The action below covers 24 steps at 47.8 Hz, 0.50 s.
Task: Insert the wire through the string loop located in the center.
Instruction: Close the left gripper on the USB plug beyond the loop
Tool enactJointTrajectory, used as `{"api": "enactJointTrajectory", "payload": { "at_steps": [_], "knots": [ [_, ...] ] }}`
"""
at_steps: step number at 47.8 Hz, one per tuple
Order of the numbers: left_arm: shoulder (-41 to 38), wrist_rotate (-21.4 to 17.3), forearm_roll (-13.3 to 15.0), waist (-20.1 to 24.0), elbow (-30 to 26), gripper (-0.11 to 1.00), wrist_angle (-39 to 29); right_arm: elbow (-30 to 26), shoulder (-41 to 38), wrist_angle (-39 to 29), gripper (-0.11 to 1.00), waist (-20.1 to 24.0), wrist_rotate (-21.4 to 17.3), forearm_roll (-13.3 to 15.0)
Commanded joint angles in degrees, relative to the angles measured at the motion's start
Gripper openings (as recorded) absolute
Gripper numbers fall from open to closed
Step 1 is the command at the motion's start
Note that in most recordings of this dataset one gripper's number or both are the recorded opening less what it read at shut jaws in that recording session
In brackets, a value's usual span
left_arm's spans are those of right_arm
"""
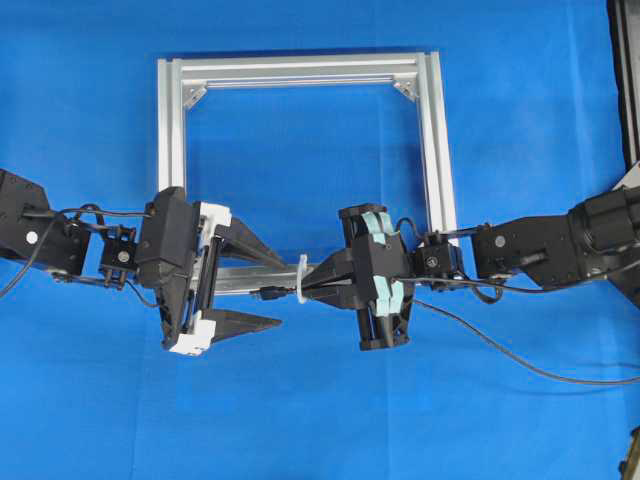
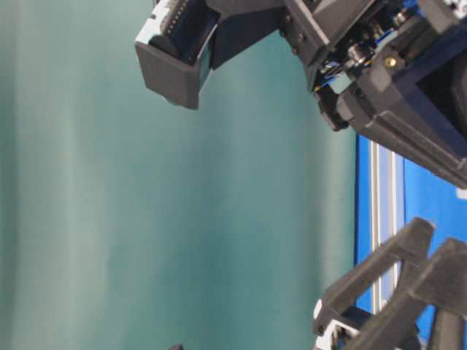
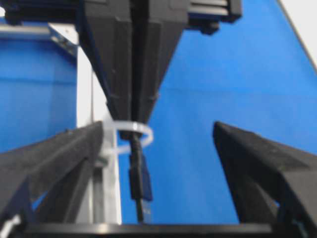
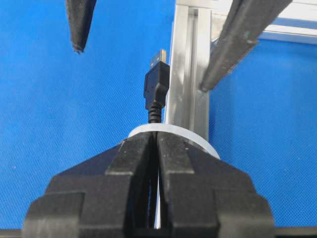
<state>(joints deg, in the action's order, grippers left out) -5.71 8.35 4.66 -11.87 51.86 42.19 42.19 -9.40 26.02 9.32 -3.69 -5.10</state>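
Nearest my right wrist camera: right gripper [image 4: 157, 148] is pinched fully shut on the long thin black flexible wire [image 4: 155, 111], just behind the loop.
Loop: small white upright plastic string loop [image 4: 171, 131] stands against the square silver aluminium frame [image 4: 190, 74], at the middle of its near rail.
Wire tip: dark metal-tipped plug [image 4: 157, 82] has passed through the loop and pokes out on the far side (clear in both wrist views).
Farther on: left gripper [image 1: 255, 285] stands wide open, one finger either side of the plug, holding nothing.
Progress: I judge the threading done; what's left is taking the plug and drawing more wire through.
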Motion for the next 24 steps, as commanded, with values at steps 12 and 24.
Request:
{"api": "enactJointTrajectory", "payload": {
  "at_steps": [12,24],
  "knots": [
    [1.41,0.18,-0.09,-0.26,-1.67,0.92,-2.72,-0.70,0.88,0.00,-0.02,0.18,0.09,0.09],
    [-0.97,0.18,0.00,-0.18,-3.43,0.92,-8.26,-0.70,0.79,0.09,-0.02,0.18,0.09,0.00]
  ]
}}
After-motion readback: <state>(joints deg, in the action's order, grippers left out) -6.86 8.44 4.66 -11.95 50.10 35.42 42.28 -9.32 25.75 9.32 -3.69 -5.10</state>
